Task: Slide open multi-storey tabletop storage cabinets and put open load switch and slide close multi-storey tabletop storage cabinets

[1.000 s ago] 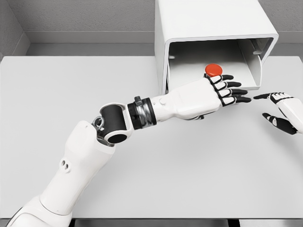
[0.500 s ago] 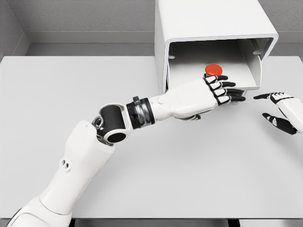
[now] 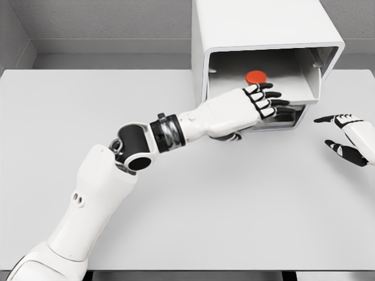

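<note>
A white tabletop cabinet stands at the back right of the table, its top drawer partly pulled out. A red round load switch lies inside the drawer on its floor. My left hand reaches in from the left and rests against the drawer's front edge, just in front of the switch. Its fingers are slightly bent, touch the front and hold nothing. My right hand hovers at the right edge beside the drawer, thumb and fingers spread, touching nothing.
The grey table stretches from the cabinet to the front edge. My left forearm lies across its middle. Grey walls close the back and the left side.
The left hand has moved back and slightly left against the drawer front, and the drawer with the red switch has slid further into the cabinet. The right hand has not moved.
</note>
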You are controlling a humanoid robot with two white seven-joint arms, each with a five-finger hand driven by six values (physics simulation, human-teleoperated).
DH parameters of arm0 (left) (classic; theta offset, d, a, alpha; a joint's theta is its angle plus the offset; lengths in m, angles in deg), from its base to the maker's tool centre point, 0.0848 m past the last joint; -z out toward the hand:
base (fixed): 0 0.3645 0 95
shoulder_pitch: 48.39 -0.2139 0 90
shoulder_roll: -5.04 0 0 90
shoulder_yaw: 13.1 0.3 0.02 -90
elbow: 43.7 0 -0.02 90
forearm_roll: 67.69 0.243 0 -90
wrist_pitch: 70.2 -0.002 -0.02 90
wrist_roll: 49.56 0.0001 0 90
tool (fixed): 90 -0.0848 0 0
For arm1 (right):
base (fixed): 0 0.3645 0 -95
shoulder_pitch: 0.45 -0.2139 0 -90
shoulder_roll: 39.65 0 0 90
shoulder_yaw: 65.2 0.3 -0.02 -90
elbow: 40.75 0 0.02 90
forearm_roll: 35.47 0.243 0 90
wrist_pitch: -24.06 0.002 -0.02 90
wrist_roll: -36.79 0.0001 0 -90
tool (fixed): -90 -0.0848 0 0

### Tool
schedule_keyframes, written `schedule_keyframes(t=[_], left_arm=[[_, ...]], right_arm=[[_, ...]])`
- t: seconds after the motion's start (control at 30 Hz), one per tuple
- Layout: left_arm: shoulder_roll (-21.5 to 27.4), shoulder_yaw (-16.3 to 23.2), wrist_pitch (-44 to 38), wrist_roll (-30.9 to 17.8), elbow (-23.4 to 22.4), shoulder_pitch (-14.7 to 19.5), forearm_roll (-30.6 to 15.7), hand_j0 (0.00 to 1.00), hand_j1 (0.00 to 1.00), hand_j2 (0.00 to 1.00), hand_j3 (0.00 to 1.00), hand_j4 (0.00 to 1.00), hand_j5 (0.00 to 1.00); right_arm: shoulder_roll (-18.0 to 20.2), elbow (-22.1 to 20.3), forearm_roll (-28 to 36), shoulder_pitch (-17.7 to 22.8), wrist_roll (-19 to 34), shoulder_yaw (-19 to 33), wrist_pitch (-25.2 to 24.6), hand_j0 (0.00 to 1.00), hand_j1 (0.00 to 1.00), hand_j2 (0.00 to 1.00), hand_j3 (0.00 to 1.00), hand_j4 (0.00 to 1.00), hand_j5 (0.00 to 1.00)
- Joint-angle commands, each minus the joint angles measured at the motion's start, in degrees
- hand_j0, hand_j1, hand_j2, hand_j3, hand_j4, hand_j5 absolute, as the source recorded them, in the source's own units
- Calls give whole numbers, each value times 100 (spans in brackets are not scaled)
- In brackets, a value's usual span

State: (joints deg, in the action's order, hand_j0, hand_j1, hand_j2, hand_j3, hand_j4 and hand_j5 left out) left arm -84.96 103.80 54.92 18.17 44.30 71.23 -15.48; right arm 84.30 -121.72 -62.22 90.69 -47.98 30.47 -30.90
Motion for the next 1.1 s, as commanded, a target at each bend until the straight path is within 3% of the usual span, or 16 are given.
schedule_keyframes(t=[0.0, 0.1, 0.23, 0.7, 0.87, 1.07], left_arm=[[0, -175, -11, 4, 41, 0, -54, 100, 100, 100, 100, 100, 100], [0, -527, -11, 4, 50, 35, -80, 100, 100, 100, 100, 100, 100], [0, -659, -11, 4, 50, 79, -89, 100, 100, 100, 100, 100, 100], [0, -633, -11, -5, 463, 18, -195, 100, 100, 100, 100, 100, 100], [0, -580, -11, -5, 885, -18, -177, 100, 100, 100, 100, 100, 100], [70, -685, -11, -5, 1527, -369, -344, 100, 100, 100, 100, 100, 100]], right_arm=[[6, 3, 39, 0, 5, 5, -3, 70, 70, 70, 70, 70, 70], [15, 3, 39, 0, 5, 5, -3, 70, 70, 70, 70, 70, 70], [15, 3, 39, 0, -4, 5, -3, 70, 70, 70, 70, 70, 70], [15, -23, 48, 9, -4, 5, -3, 70, 70, 70, 70, 70, 70], [15, -41, 56, 17, -4, 5, -3, 70, 70, 70, 70, 70, 70], [6, -50, 83, -53, 5, -13, -3, 69, 69, 69, 69, 69, 69]])
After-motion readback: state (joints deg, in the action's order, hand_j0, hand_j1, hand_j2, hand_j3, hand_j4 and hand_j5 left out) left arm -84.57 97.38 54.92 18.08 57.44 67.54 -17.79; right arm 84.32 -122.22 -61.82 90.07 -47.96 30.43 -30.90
